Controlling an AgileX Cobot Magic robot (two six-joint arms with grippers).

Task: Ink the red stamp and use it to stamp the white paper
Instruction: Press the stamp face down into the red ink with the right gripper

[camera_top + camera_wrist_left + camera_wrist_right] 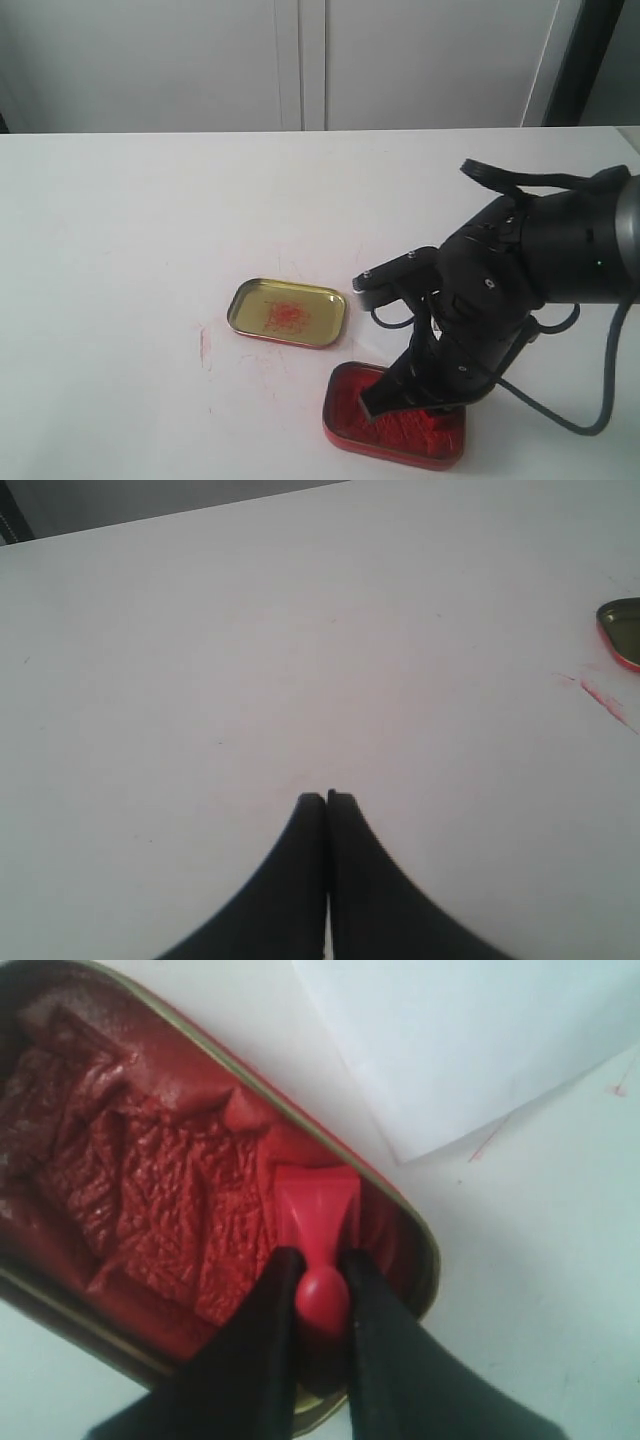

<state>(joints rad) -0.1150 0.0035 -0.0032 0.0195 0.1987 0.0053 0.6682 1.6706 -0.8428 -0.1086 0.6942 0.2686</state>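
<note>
My right gripper (320,1275) is shut on the knobbed handle of the red stamp (318,1222), whose square base is down in the red ink paste of the red tin (418,1228). In the exterior view the same gripper (385,398) reaches into that tin (392,445) at the front of the table; the stamp is hidden there by the arm. A corner of the white paper (470,1040) lies just beyond the tin in the right wrist view. My left gripper (327,800) is shut with nothing in it, above bare tabletop.
The tin's gold lid (287,312), smeared with red inside, lies open-side up left of the ink tin; its edge (622,630) shows in the left wrist view. Red smudges (205,347) mark the table by the lid. White cabinet doors stand behind the table.
</note>
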